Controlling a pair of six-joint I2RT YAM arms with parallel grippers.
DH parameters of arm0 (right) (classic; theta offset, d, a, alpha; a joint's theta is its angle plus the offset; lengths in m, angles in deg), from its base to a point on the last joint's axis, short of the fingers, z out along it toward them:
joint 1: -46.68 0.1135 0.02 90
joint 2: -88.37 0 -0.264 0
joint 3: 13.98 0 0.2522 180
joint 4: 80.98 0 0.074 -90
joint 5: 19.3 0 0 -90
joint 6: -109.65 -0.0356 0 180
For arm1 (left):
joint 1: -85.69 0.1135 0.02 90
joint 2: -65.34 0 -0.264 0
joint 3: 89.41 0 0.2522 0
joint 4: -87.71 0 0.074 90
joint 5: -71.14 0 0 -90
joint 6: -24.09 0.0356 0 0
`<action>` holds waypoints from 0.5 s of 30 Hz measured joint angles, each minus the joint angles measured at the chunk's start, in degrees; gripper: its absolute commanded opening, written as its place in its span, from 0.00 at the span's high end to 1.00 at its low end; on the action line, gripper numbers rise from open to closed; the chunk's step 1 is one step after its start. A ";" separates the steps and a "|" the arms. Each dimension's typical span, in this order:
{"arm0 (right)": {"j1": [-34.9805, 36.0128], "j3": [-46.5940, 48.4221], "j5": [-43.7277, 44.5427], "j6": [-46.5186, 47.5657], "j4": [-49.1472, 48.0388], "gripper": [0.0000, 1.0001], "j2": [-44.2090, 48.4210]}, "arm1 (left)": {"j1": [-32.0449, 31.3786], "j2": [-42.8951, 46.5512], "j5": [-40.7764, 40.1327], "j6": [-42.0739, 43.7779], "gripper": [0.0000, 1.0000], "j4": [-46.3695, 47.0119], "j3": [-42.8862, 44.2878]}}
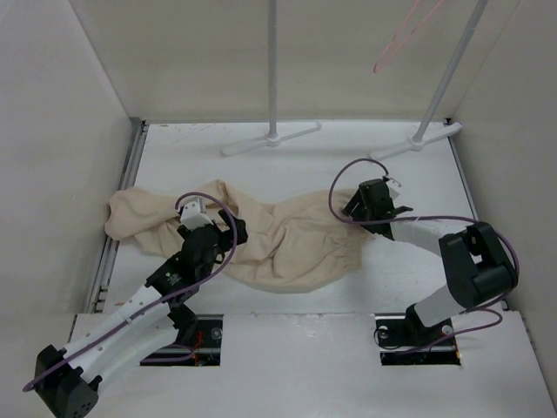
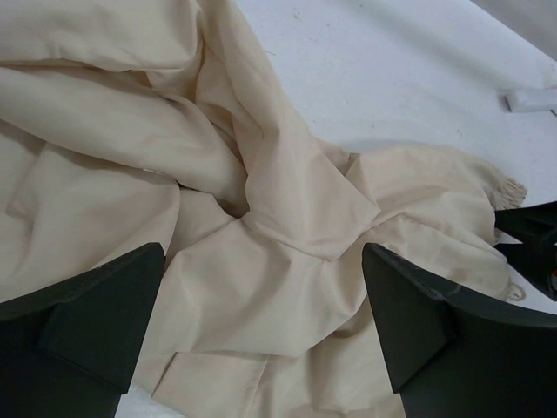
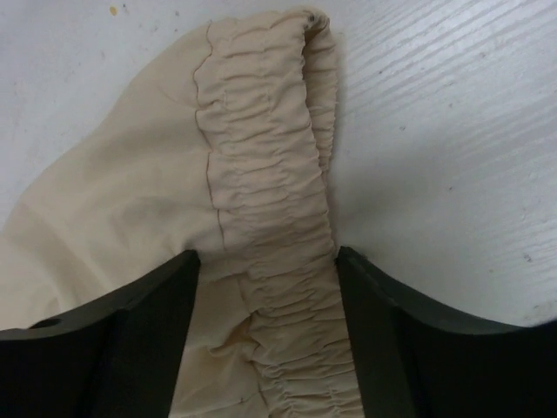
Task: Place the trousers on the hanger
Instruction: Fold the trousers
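The beige trousers (image 1: 287, 239) lie crumpled across the middle of the white table. The pink hanger (image 1: 402, 37) hangs high at the back right, partly cut off by the top edge. My left gripper (image 1: 228, 233) is open and raised over the trousers' left half; in the left wrist view (image 2: 261, 326) folded cloth (image 2: 261, 200) and a flap pocket lie between its fingers. My right gripper (image 1: 355, 209) is open at the trousers' right end. In the right wrist view (image 3: 265, 300) its jaws stand on either side of the gathered elastic waistband (image 3: 270, 165).
Two grey-white rack poles (image 1: 271, 61) (image 1: 454, 65) rise from the back of the table, with flat white feet (image 1: 270, 138) (image 1: 425, 139). White walls close in the left, back and right. My right gripper also shows at the edge of the left wrist view (image 2: 533, 237).
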 measured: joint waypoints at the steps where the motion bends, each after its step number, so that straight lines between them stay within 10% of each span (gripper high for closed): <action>1: 0.50 -0.22 0.11 -0.59 -0.09 0.25 0.20 | -0.15 0.39 -0.04 0.04 0.00 -0.22 0.00; 4: 3.37 -0.68 1.38 -2.23 -0.31 0.36 0.44 | -0.24 2.25 -0.13 0.07 0.00 -0.48 0.00; 9: 6.86 -0.31 2.29 -4.68 -0.61 0.93 -1.57 | -0.33 3.19 0.22 0.79 0.00 -0.28 0.00; 15: 5.95 0.02 5.92 -5.99 0.98 0.98 0.87 | -0.26 2.95 3.10 1.20 0.17 1.07 0.00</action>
